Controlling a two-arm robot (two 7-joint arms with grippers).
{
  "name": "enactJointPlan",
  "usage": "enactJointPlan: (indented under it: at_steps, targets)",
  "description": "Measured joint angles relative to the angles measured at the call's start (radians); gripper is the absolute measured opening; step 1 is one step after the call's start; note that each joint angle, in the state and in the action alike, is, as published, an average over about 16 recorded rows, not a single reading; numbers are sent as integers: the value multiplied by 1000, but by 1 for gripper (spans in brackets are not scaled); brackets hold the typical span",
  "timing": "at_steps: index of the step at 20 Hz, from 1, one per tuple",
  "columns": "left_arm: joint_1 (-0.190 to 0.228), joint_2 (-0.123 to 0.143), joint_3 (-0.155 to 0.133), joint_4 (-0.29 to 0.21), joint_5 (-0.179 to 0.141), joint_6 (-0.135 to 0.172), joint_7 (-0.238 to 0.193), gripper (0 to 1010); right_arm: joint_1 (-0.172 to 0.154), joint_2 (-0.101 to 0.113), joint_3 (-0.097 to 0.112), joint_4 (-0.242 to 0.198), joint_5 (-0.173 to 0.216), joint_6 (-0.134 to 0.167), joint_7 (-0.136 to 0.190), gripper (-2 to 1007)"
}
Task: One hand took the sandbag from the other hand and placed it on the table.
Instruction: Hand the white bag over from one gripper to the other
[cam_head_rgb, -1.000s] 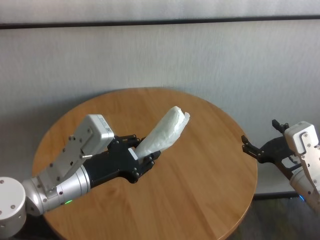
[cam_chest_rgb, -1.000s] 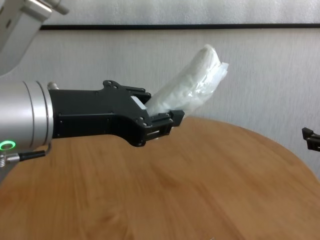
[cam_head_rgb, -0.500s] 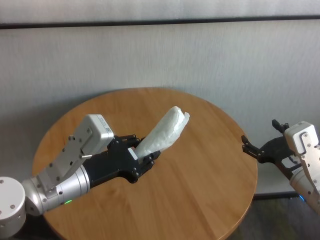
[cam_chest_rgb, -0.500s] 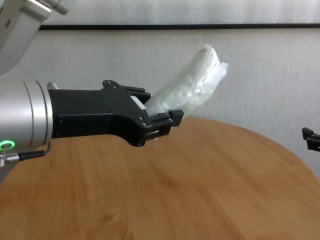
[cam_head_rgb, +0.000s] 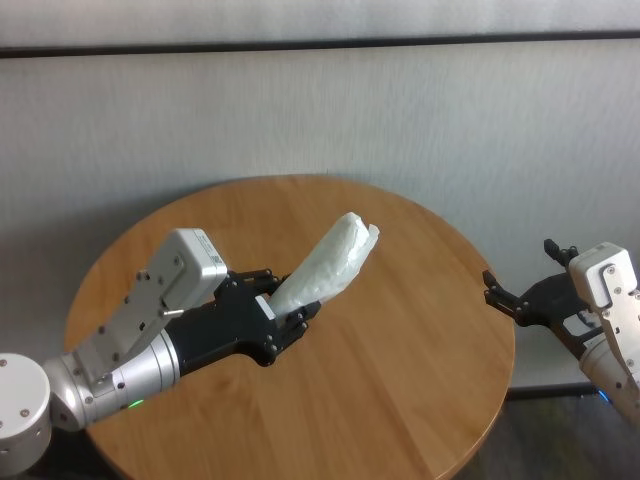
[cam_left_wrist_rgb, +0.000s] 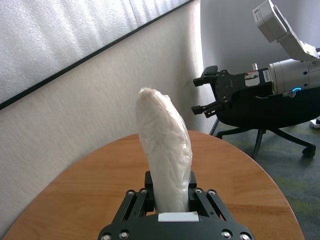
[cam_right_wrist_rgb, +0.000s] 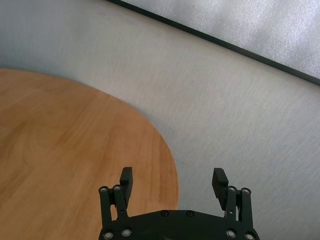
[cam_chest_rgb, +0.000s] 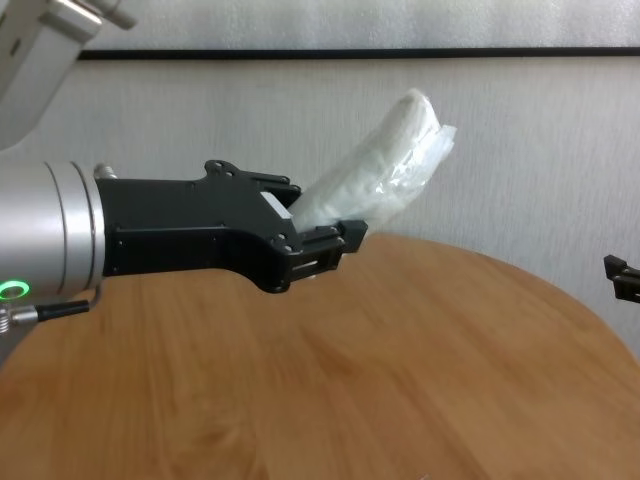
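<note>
The left gripper (cam_head_rgb: 285, 312), broad and black on a thick silver wrist with a green ring light, hangs above the table (cam_head_rgb: 400, 380), over the left half of its round wood-grain top. Its fingers are pressed against the lower end of the sandbag (cam_head_rgb: 330, 262), pinching it. The white crinkly pouch is held clear of the table, slanting up and away from the gripper toward the table's middle and far side; in the left wrist view the sandbag (cam_left_wrist_rgb: 165, 150) stands out from between the fingers.

The right gripper (cam_head_rgb: 515, 297), slim and black on a wrist with a blue light, hovers just off the table's right edge, well apart from the sandbag. Its fingers (cam_right_wrist_rgb: 126, 181) are spread wide with nothing between them.
</note>
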Motion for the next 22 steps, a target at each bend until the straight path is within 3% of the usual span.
enactJointPlan:
  at_steps: [22]
  targets:
    - [0, 0, 0, 0, 0, 0, 0, 374, 0, 0, 0, 0, 0, 0, 0, 1001]
